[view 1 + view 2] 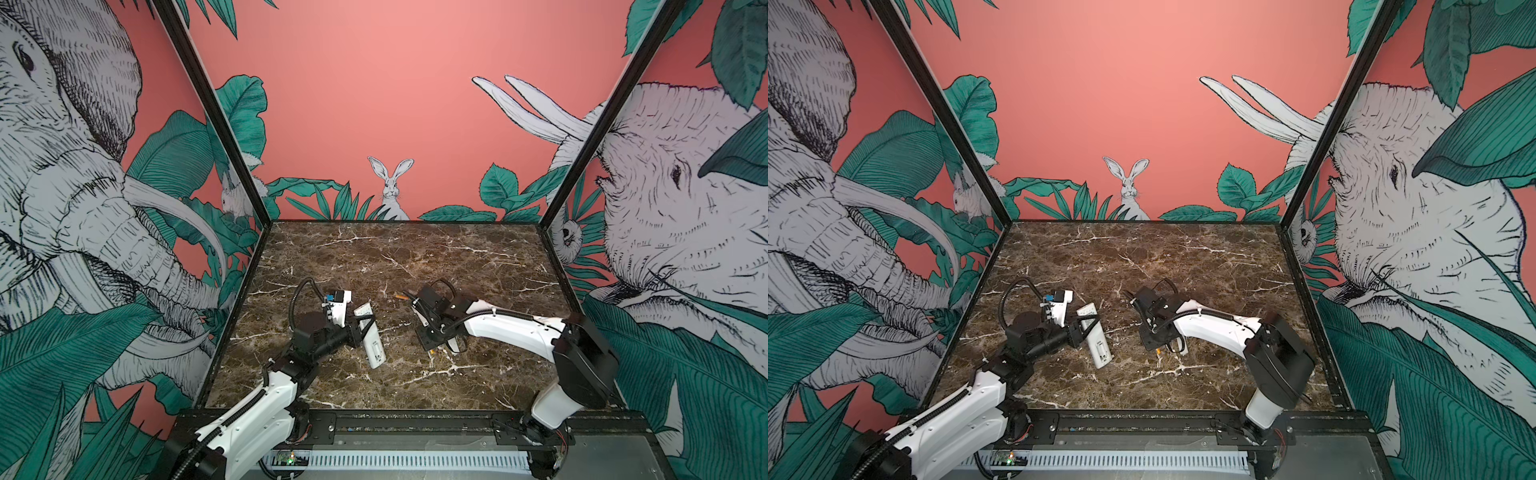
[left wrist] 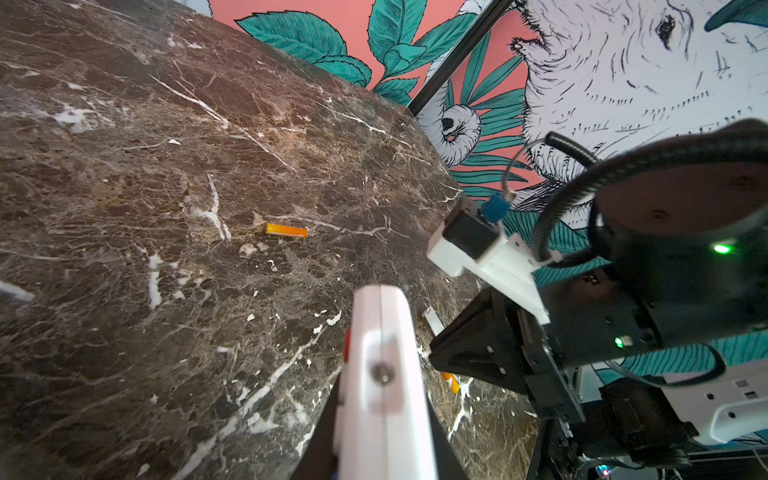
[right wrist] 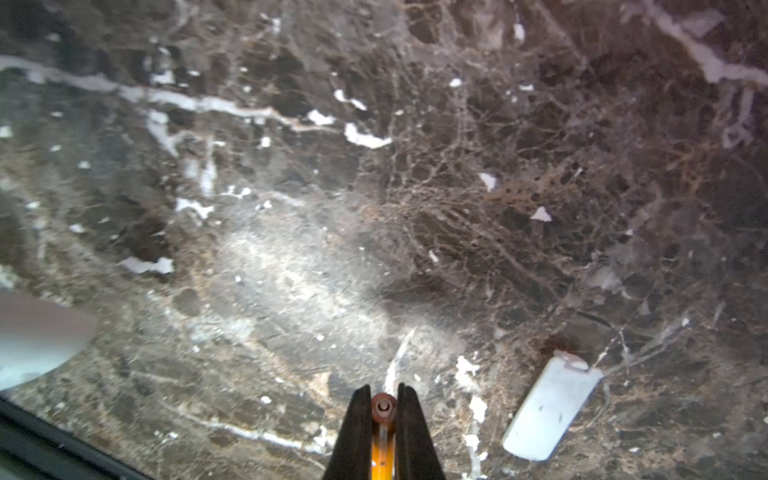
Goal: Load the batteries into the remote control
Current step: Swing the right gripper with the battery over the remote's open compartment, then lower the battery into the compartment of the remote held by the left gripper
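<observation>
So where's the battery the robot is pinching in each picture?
Top view: held battery, just right of centre.
Top view: same spot.
Left wrist: orange tip beyond the remote.
Right wrist: between the right gripper's jaws.
Landmark: white cover lying beside it.

Two orange batteries were counted: a loose battery (image 2: 286, 230) and a gripped battery (image 3: 383, 409). There was one white remote control (image 1: 376, 353), one white battery cover (image 3: 550, 407), and two grippers, the left gripper (image 1: 363, 328) and the right gripper (image 3: 383, 392), over one marble table (image 1: 415, 257).
</observation>
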Controlling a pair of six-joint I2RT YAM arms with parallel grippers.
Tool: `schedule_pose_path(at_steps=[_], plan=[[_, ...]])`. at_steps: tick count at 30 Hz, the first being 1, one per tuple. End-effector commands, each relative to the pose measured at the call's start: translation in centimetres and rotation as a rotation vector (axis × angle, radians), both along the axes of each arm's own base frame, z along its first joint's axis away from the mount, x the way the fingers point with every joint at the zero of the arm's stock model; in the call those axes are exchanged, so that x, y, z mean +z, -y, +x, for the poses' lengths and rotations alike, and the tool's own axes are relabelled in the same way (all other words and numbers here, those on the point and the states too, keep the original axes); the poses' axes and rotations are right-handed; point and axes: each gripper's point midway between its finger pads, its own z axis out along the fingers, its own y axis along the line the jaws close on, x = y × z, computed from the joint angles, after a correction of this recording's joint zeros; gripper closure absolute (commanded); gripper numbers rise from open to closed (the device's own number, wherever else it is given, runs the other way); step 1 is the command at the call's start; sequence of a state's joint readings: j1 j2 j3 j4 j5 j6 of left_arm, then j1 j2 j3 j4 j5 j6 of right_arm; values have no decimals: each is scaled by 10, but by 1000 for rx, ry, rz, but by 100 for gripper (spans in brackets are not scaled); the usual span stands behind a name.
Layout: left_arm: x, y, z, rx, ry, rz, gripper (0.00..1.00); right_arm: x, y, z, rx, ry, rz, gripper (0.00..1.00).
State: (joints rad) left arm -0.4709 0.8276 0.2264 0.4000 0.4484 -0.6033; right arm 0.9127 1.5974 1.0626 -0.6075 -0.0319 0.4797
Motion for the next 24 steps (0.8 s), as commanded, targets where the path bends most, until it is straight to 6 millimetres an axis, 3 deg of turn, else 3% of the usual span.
schedule_pose_path(at_steps=[1, 15, 24], plan=[[26, 2, 3, 7, 31, -43, 100, 22, -15, 6, -4, 112, 102, 100], [54, 13, 11, -24, 27, -105, 100, 110, -59, -10, 75, 448, 390, 100], [62, 24, 11, -75, -4, -166, 100, 147, -84, -28, 212, 609, 564, 100]])
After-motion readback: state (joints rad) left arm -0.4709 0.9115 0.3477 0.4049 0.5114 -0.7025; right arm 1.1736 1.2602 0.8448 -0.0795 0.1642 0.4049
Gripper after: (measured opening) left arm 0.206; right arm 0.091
